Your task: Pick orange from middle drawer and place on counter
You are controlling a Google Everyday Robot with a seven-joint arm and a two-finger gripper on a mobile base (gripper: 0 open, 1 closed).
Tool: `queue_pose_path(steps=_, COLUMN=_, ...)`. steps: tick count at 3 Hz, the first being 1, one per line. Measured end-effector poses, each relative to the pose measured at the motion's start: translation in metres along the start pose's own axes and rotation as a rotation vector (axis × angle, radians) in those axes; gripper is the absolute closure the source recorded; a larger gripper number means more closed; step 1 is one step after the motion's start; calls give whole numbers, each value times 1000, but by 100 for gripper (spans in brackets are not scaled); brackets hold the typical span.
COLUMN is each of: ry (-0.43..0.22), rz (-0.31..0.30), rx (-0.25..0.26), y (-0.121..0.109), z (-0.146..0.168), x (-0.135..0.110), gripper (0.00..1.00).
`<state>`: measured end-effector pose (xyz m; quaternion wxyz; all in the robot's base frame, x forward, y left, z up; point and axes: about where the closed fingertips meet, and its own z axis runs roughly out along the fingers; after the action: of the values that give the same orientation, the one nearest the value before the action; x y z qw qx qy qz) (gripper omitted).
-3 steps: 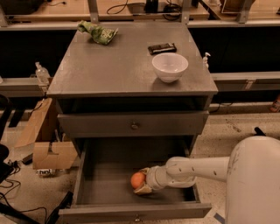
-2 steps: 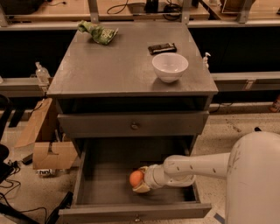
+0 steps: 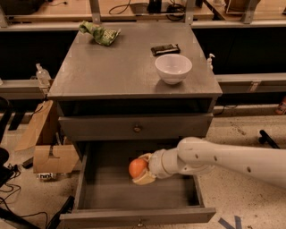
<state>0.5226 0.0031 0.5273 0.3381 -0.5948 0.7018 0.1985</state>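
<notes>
The orange [image 3: 136, 167] is a small round orange fruit, held between the tan fingers of my gripper [image 3: 142, 170]. It hangs above the grey floor of the open middle drawer [image 3: 134, 192], near its middle. My white arm [image 3: 214, 157] reaches in from the right. The counter [image 3: 125, 67] is the flat grey top of the cabinet, above the shut upper drawer front [image 3: 136, 127].
On the counter stand a white bowl [image 3: 173, 68], a dark flat packet [image 3: 165, 48] and a crumpled green bag [image 3: 100, 33]. Cardboard boxes [image 3: 49, 154] lie on the floor at the left. A pale wooden bench [image 3: 134, 9] runs behind.
My gripper has risen with the orange in it, from low on the drawer floor to higher above it. The drawer and the counter items have not moved.
</notes>
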Motion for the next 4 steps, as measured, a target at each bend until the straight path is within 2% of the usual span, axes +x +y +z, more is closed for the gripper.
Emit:
queue_pose_path(steps=1, ry=-55, rz=-9, rx=-17, y=-23, z=-58, x=-65, gripper=100)
queue_pose_path(steps=2, ry=-86, rz=-10, rx=-58, y=-48, z=-99, x=-121, gripper=100)
queue_pose_path(steps=3, ry=-114, rz=-16, rx=-108, y=-64, z=-134, x=-176, gripper=100)
queue_pose_path(steps=4, ry=-143, rz=-33, rx=-126, y=-76, z=-174, x=-223, gripper=100)
